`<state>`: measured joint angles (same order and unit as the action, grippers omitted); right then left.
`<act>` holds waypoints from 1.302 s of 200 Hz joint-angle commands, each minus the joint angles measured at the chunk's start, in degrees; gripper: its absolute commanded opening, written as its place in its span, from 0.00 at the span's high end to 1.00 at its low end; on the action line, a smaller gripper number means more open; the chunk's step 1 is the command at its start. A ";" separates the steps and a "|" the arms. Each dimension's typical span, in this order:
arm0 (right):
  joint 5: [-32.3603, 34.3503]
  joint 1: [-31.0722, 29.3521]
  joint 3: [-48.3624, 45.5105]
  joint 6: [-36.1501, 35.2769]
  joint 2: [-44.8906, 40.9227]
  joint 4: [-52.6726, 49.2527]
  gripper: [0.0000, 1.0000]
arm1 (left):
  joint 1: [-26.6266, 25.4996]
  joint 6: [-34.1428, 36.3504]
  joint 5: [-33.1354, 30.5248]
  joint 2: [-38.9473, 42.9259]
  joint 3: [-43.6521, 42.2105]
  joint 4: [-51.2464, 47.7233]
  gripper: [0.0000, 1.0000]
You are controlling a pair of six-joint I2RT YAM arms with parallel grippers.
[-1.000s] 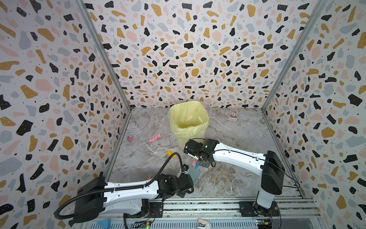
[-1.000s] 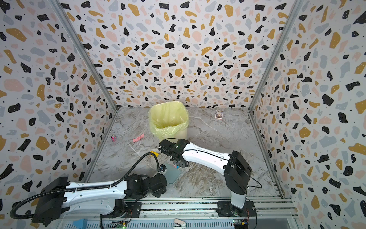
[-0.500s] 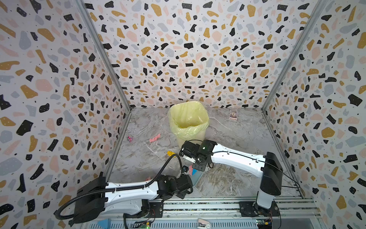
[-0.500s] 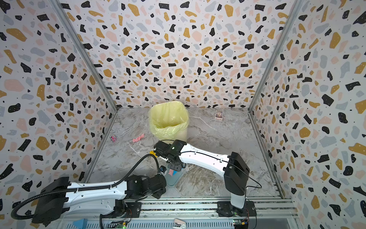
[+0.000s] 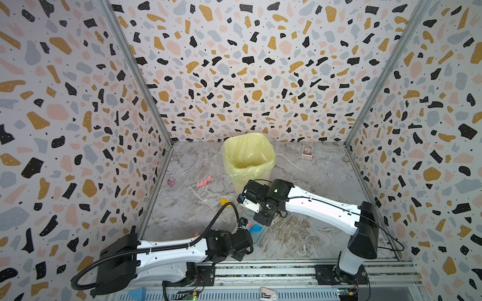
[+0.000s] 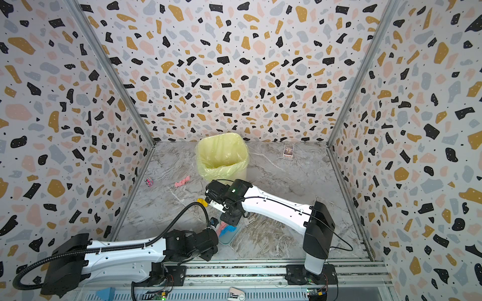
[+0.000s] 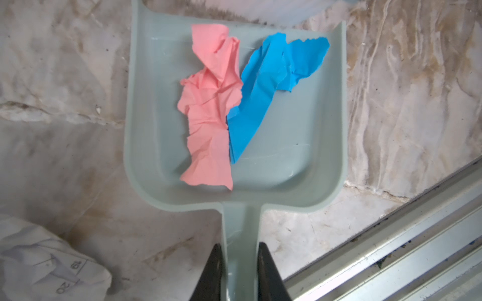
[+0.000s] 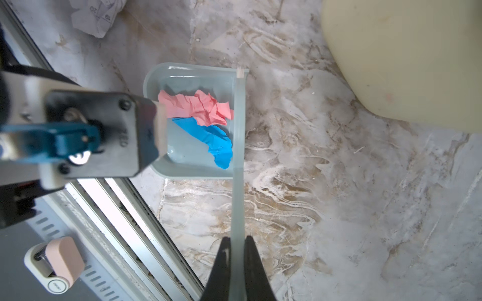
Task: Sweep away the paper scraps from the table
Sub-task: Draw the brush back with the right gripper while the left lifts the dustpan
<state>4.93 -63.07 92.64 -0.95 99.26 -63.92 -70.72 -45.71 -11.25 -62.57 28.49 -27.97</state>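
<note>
Paper scraps are in two places. A pink scrap and a blue scrap lie touching, side by side, inside the grey-green dustpan. The pan rests on the table near the front rail.

The left gripper is clamped on the dustpan's handle. The right gripper is pinched tight on a pale translucent strip, whose far end stands across the pan's open mouth, just beside both scraps.

In the right wrist view the left arm's camera housing covers the pan's handle end. In both top views the right wrist hides most of the strip. The yellow-lined bin stands just behind that wrist.

Out on the table:
- A loose pink piece lies left of the bin.
- A yellow piece lies just left of the right wrist.
- A crumpled white printed sheet lies near the pan's handle.
- A small toy sits by the left wall.
- A printed card lies near the back wall.

Compared with a second ago, the right wrist has shifted only slightly and the left arm holds its place. The bin, card, toy and loose pieces lie where they did.
</note>
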 commanded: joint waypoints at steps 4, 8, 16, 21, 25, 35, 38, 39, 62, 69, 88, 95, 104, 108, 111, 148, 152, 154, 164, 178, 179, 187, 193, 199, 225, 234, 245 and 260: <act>2.33 1.93 -1.16 1.12 -4.03 -1.62 1.00 | 0.33 -0.12 -1.43 1.02 -0.22 -0.23 1.00; 2.57 2.20 -1.42 1.06 -4.27 -1.38 1.00 | 0.40 -0.05 -1.63 1.11 0.01 -0.17 1.00; 2.82 2.82 -1.90 1.04 -4.92 -0.95 1.00 | 0.32 0.37 -2.20 1.34 0.39 -0.13 1.00; 2.90 3.21 -2.52 0.96 -5.31 -0.47 1.00 | 0.36 0.43 -2.64 1.52 0.66 -0.15 1.00; 2.92 3.53 -2.79 0.95 -5.73 -0.14 1.00 | 0.32 0.55 -3.08 1.63 0.90 -0.20 1.00; 2.95 4.42 -3.80 0.86 -6.72 0.77 1.00 | 0.29 1.21 -3.67 1.85 1.51 0.14 1.00; 2.97 4.64 -4.20 0.86 -7.12 1.00 1.00 | 0.31 1.33 -3.80 1.97 1.63 0.19 1.00; 3.02 4.67 -4.26 0.82 -7.30 1.04 1.00 | 0.32 1.37 -3.88 1.99 1.69 0.19 1.00; 2.62 6.95 -6.40 1.03 -10.08 2.75 1.00 | 0.32 3.08 -5.16 2.01 3.29 0.44 1.00; 2.06 7.75 -7.25 1.25 -11.29 3.45 1.00 | 0.34 3.53 -5.88 2.01 4.02 0.20 1.00; -0.77 10.60 -10.54 2.14 -15.13 5.72 1.00 | 0.32 5.28 -7.54 2.01 6.04 0.40 1.00; -1.82 11.75 -11.78 2.62 -16.64 6.45 1.00 | 0.27 5.84 -8.31 2.01 6.88 0.28 1.00; -3.08 13.21 -13.34 3.33 -18.60 7.21 1.00 | 0.23 6.66 -9.35 2.09 7.84 0.14 1.00; -3.51 13.85 -14.06 3.62 -19.37 7.58 1.00 | 0.23 6.99 -9.77 2.16 8.29 0.06 1.00; -3.83 14.31 -14.59 3.86 -20.01 7.78 1.00 | 0.19 7.25 -10.07 2.24 8.65 -0.01 1.00; -7.95 21.68 -19.25 5.40 -26.95 10.01 1.00 | -0.53 11.19 -13.33 3.18 12.90 -1.12 1.00; -8.42 22.63 -19.55 5.43 -27.67 10.23 1.00 | -0.75 11.72 -13.54 3.30 13.37 -1.19 1.00; -8.72 23.08 -19.70 5.39 -27.93 10.35 1.00 | -0.85 11.95 -13.63 3.30 13.55 -1.21 1.00; -10.16 25.35 -20.33 5.36 -29.29 10.89 1.00 | -1.53 13.62 -14.00 3.41 14.49 -1.09 1.00; -11.96 28.19 -20.98 5.17 -30.68 11.42 1.00 | -2.63 15.26 -14.75 3.18 15.79 -1.25 1.00; -12.14 28.36 -21.00 5.17 -30.74 11.39 1.00 | -2.69 15.32 -14.76 3.12 15.84 -1.23 1.00; -12.90 29.56 -21.19 5.02 -31.25 11.60 1.00 | -3.21 16.20 -15.07 2.80 16.84 -1.65 1.00; -13.27 30.25 -21.38 4.91 -31.48 11.63 1.00 | -3.56 16.60 -15.44 2.48 17.83 -2.04 1.00; -13.60 30.86 -21.57 4.83 -31.65 11.71 1.00 | -3.91 17.12 -15.82 2.18 18.71 -2.48 1.00; -14.83 32.69 -22.33 4.53 -32.20 12.04 1.00 | -5.25 18.35 -17.32 1.39 23.10 -4.65 1.00; -15.19 33.16 -22.75 4.55 -32.47 12.44 1.00 | -5.49 18.41 -17.80 1.31 24.68 -5.15 1.00; -15.84 33.74 -23.20 4.61 -32.68 12.97 1.00 | -5.70 18.52 -18.18 1.15 26.65 -6.13 1.00; -16.58 34.49 -23.90 4.76 -32.91 13.62 1.00 | -6.17 18.68 -18.54 0.70 29.33 -7.40 1.00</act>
<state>-9.23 -29.65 69.52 3.60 68.12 -51.64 -76.16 -28.69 -27.38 -61.49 53.43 -33.08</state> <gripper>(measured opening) 0.094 0.206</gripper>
